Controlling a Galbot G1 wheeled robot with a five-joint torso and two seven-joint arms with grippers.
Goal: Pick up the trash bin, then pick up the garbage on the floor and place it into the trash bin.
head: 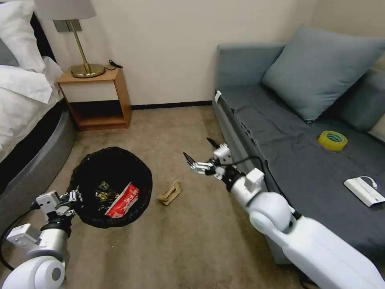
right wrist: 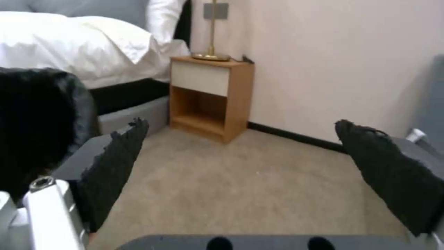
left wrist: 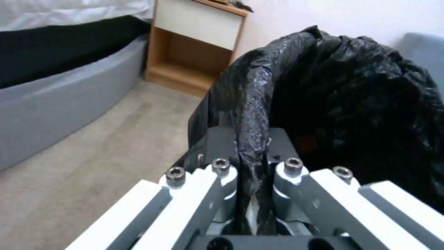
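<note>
A: Left gripper (head: pixel 74 197)? Right gripper (head: pixel 199 153)?
B: Left: low, fingers clamped on trash bin (head: pixel 110 186) rim. Right: extended mid-floor, fingers spread, empty.
A: Garbage?
B: Red-and-white carton (head: pixel 123 200) inside bin; tan paper scrap (head: pixel 169 193) on carpet, right of bin.

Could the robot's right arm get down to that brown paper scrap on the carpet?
Probably yes: the right gripper is open and empty, and the paper scrap lies on bare carpet, apart from the trash bin.

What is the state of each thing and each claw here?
trash bin: rim held by left claw, litter inside
red-and-white carton: inside bin
tan paper scrap: on carpet, beside bin
left claw: shut on bin rim
right claw: open, empty, above carpet
</note>
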